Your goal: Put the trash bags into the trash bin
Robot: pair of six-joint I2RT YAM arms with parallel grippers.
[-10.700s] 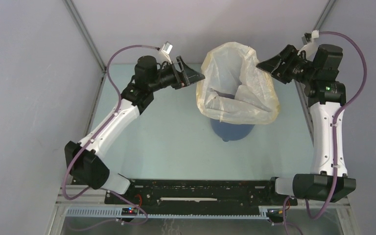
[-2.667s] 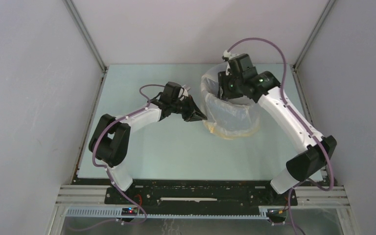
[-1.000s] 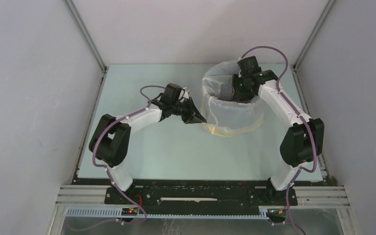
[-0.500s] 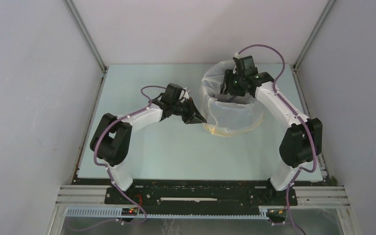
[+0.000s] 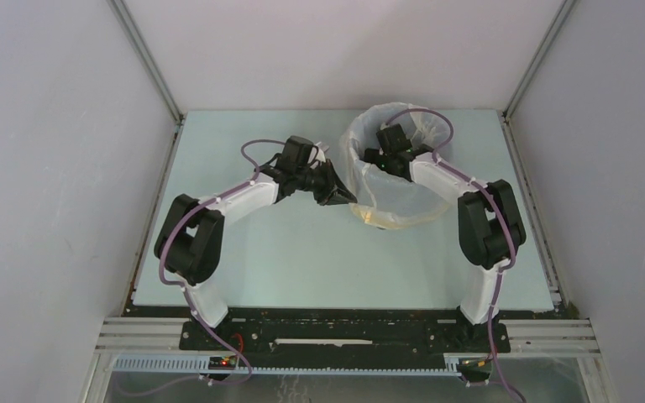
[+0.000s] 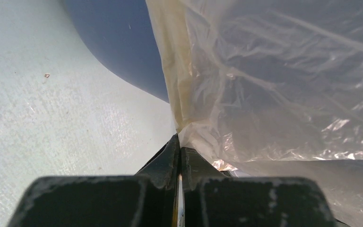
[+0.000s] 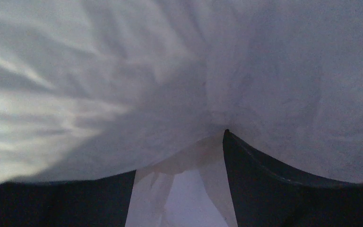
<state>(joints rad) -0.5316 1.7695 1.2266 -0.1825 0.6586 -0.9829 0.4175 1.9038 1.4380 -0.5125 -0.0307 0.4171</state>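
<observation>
Trash bag point(image 5: 399, 197): thin whitish crinkly film, sits over and in the trash bin, mouth open upward. Top view: stands at far centre-right of the table point(image 5: 260, 260).
Bag rim: yellowish band point(image 6: 175, 61) hangs down the outside of the bin. In the top view the rim point(image 5: 395, 220) lies low around the near side, close to the table.
Trash bin point(image 6: 118, 42): blue, smooth curved wall. Only the left wrist cam shows it bare, upper left of that view, standing on the table point(image 6: 38, 104). From the top it's nearly all wrapped by the bag point(image 6: 283, 71).
Left gripper point(image 5: 340, 197): at the bag's left side, well above table level. Wrist cam: fingers pressed together at the tips point(image 6: 179, 139), pinching a fold of film right where the yellow band comes down.
Left arm: bent, reaching in from the left, forearm over the table.
Right gripper point(image 5: 384, 158): down inside the bag mouth, on its far-left part, pointing downward.
Right gripper state point(image 7: 184, 156): dark fingers apart, a wide gap betw. them, pale film lying across the gap. Left fingertip is covered by film, so can't tell if any film is caught.
Right wrist view: bag film point(image 7: 123, 71) fills the frame, very close, blurry, grey-white w/ soft creases.
Right arm: elbow folded high at the bag's right, forearm going over the rim into the opening.
</observation>
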